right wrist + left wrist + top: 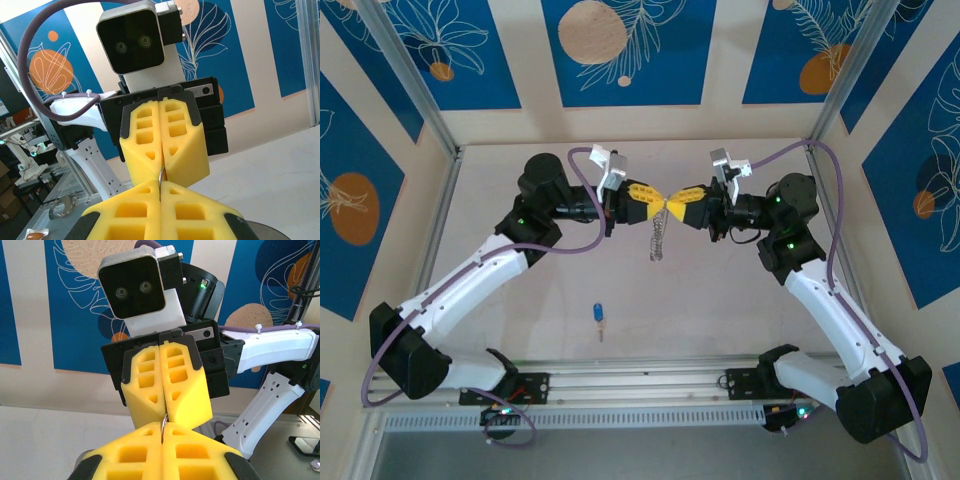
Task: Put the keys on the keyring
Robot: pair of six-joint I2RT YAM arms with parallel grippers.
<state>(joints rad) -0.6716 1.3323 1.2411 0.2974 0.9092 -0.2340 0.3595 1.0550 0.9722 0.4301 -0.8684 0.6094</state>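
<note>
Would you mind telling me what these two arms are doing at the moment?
Both arms are raised over the pale table with their yellow-padded grippers meeting tip to tip. The left gripper and the right gripper are each shut on the thin silvery metal keyring, pinching its wire from opposite sides, and a coiled spring hangs below them. The small blue-headed key lies on the table nearer the arm bases, apart from both grippers and not yet on the ring.

Both arms reach from the lower corners of the top view and bend inward, meeting just above the frame's centre. The left gripper [657, 203] and right gripper [678, 206] face tip to tip, yellow fingers pressed together, each pinching the keyring [658, 240].
</note>
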